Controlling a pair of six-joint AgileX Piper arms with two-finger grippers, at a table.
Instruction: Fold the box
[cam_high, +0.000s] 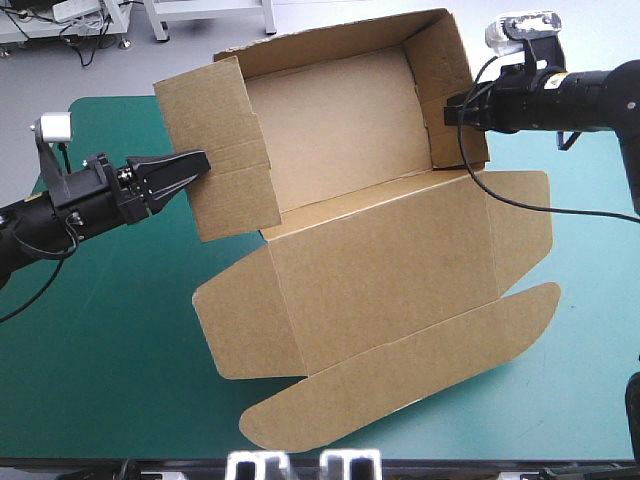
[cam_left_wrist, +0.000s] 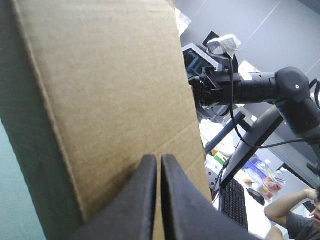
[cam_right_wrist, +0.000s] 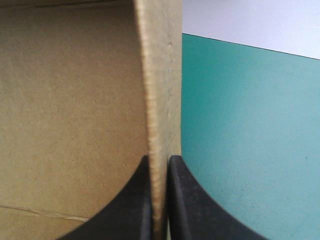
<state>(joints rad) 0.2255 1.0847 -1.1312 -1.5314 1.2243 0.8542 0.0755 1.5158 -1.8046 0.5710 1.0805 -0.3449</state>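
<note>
**Box tray up, lid hanging down, both tools at the side walls**

We see the brown box (cam_high: 330, 130) above the middle of the teal-green tabletop (cam_high: 100, 350), turned a bit askew. Its far part is an open tray with walls raised. The lid (cam_high: 390, 265) hangs down toward the near edge, its side flaps and rounded front flap (cam_high: 400, 370) spread out above the tabletop. The left tool (cam_high: 200, 163) is at the outer face of the left wall (cam_high: 215, 140), which leans outward. Its black fingers are drawn into a narrow point with only a slit between them. Whether the tips touch the board or stop just short, we cannot tell. The right tool (cam_high: 452, 110) pinches the right wall (cam_high: 450, 70). In its wrist view the wall's edge runs between the two fingers, with the tray's inside on one side and the tabletop on the other. The tools are well apart, the tray between them
</note>
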